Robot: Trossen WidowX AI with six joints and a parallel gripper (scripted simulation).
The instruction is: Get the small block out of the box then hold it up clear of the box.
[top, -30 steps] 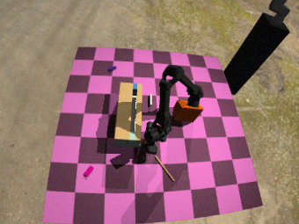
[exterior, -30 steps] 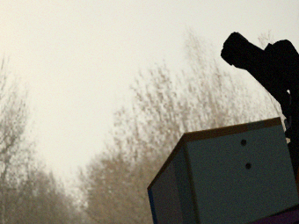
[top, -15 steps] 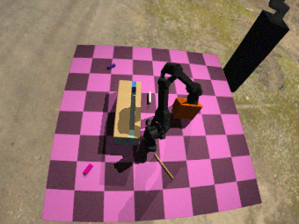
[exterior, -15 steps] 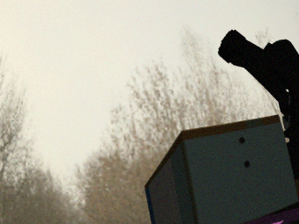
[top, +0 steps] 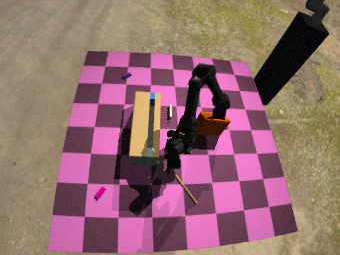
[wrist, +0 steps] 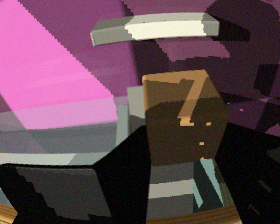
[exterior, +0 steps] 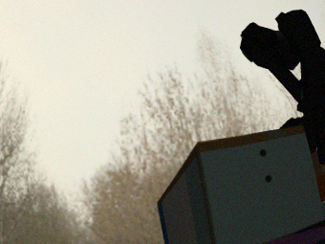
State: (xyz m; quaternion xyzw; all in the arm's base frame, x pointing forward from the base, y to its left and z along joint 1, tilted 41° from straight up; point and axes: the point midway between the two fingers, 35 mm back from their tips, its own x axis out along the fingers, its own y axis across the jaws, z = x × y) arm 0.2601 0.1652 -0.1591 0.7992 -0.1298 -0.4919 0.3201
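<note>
My end effector (top: pixel 172 152) is pinched on the small tan-brown block, at the near end of the tan-topped clear-fronted box (top: pixel 141 128). The blue piece at the far end is part of the box. I should lift the block gently, hold it up well clear and avoid pushing the box. I cannot tell which end is open. A thin wooden stick (top: pixel 186 188) lies near on the chequered surface (top: pixel 240 203).

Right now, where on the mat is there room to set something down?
Most room: the mat's right side, past the orange base and the stick; also the left squares between the purple piece and the magenta piece. Crowded: the box's near end, where the fingers grip a brown block.
</note>
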